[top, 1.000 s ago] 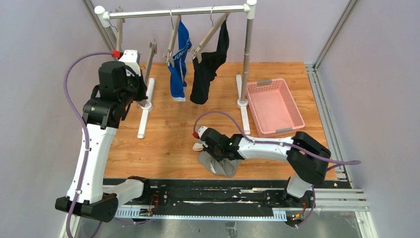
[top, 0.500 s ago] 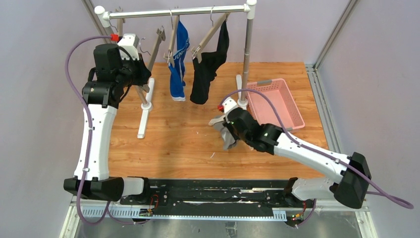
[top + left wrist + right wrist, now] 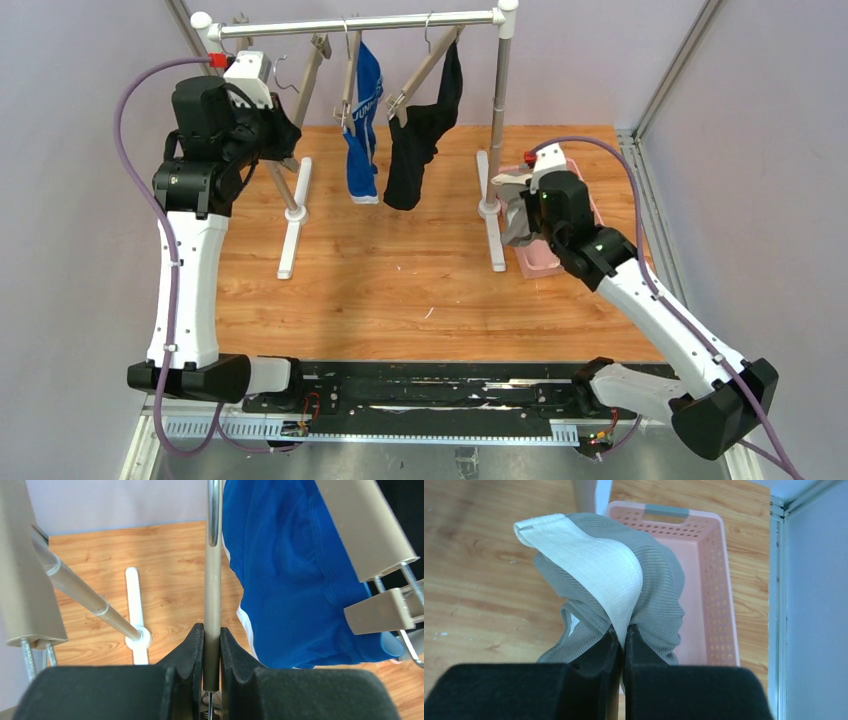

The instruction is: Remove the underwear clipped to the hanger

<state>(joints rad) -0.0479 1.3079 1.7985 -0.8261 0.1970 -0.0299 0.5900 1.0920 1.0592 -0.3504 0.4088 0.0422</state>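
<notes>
Underwear: the grey briefs [image 3: 517,215] are off the hanger and have reached the basket, while two pairs are left on the rail.

The rack [image 3: 360,22] across the top of the frame carries the blue briefs [image 3: 362,130] and black briefs [image 3: 420,130], both clipped and hanging at upper centre. A second ago the grey pair was low in the middle of the table [image 3: 400,290]. Now it hangs at the left edge of the pink basket [image 3: 719,595] at right, not yet inside. The right gripper [image 3: 621,632] is closed tight on its pale waistband. The left gripper [image 3: 211,630] is clamped on the empty hanger [image 3: 310,70] and has lifted it towards the rail at upper left. By my reckoning, dropping the grey pair is next; a third of the job is nearly done.
</notes>
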